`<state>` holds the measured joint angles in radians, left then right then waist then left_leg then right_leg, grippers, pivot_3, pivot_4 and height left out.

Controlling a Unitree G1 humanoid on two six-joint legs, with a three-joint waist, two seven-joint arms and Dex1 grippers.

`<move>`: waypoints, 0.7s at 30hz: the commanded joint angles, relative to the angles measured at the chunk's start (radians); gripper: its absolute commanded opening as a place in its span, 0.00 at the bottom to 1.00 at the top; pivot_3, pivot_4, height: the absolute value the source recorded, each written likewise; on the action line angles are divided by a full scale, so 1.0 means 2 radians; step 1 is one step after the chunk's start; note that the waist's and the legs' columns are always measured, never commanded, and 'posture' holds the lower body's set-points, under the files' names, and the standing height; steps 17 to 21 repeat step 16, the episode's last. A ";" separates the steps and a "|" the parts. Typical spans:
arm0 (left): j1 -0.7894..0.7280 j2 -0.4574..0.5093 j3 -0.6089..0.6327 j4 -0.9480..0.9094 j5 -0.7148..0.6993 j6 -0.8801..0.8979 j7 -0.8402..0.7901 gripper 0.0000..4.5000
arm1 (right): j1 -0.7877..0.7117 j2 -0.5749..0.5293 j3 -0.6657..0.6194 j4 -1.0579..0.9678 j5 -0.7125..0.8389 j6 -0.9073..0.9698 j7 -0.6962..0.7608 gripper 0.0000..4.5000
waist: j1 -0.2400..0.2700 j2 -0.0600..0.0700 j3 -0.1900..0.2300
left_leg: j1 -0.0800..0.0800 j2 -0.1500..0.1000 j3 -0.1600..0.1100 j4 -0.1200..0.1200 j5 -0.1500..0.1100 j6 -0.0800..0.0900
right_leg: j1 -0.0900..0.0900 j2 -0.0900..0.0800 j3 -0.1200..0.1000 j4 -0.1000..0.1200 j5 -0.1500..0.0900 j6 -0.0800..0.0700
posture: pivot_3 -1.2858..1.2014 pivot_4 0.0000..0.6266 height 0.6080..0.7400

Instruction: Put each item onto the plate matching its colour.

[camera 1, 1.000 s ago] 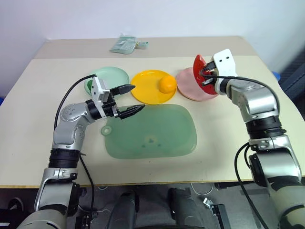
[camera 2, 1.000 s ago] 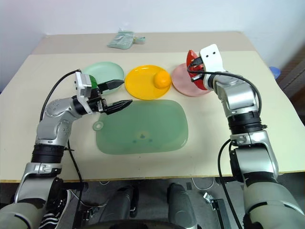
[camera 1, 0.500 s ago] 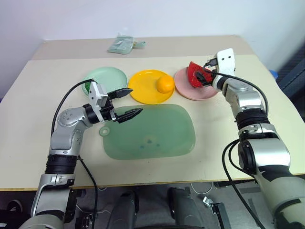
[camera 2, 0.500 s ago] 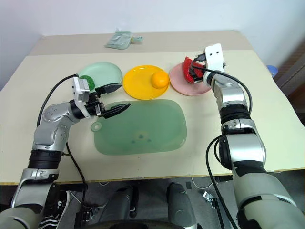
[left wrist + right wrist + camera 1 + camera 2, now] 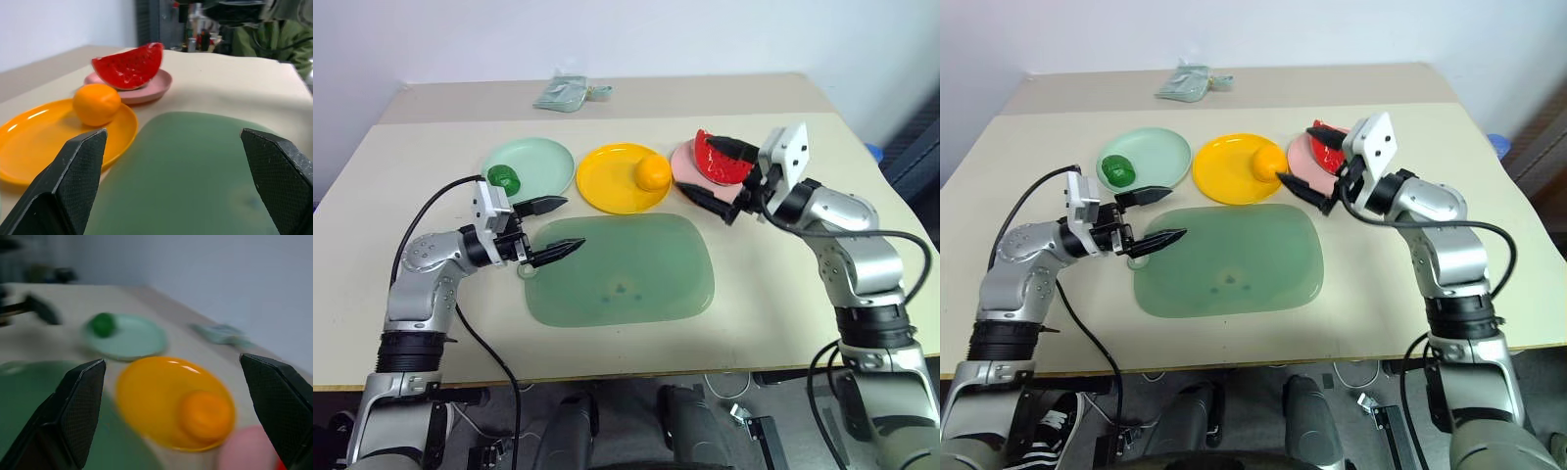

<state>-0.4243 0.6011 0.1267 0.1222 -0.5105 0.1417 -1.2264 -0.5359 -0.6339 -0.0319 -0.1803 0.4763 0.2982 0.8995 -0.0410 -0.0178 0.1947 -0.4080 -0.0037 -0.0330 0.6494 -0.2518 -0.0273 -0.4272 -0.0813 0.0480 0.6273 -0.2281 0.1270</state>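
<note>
On the beige table (image 5: 372,196), each toy food is seen resting on the plate of its own colour.

At ten o'clock the dark green bumpy lump (image 5: 503,177) is set on the round mint green plastic plate (image 5: 543,162); at twelve the round orange fruit (image 5: 654,173) on the yellow plate (image 5: 607,181); at one the red seeded watermelon slice (image 5: 717,162) on the pink plate (image 5: 683,164). The left gripper (image 5: 558,226) and right gripper (image 5: 718,176) are both spread wide and empty, over the translucent green mat (image 5: 626,274) and beside the pink plate.
</note>
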 commanded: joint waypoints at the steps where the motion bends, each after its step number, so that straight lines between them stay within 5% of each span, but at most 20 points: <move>1: 0.007 0.015 0.023 -0.023 -0.021 0.002 -0.009 1.00 | 0.041 -0.028 -0.023 -0.063 0.047 0.012 0.051 0.99 | 0.000 0.000 0.000 | 0.000 0.000 0.000 0.000 0.000 0.000 | 0.000 0.000 0.000 0.000 0.000 0.000 | 0.52 0.24 1.00; 9: 0.000 0.015 0.020 0.005 -0.031 0.008 -0.037 1.00 | 0.116 -0.052 -0.030 -0.136 0.071 0.030 0.067 0.99 | 0.009 0.000 0.000 | 0.000 0.000 0.000 0.000 0.000 0.000 | 0.000 0.000 0.000 0.000 0.000 0.000 | 0.52 0.24 1.00; 21: -0.019 -0.008 0.008 0.005 -0.024 -0.005 -0.034 1.00 | 0.105 -0.055 -0.035 -0.119 0.045 0.012 0.059 0.99 | 0.014 0.000 0.000 | 0.000 0.000 0.000 0.001 0.000 0.000 | 0.001 0.000 0.000 0.000 0.000 0.000 | 0.52 0.24 1.00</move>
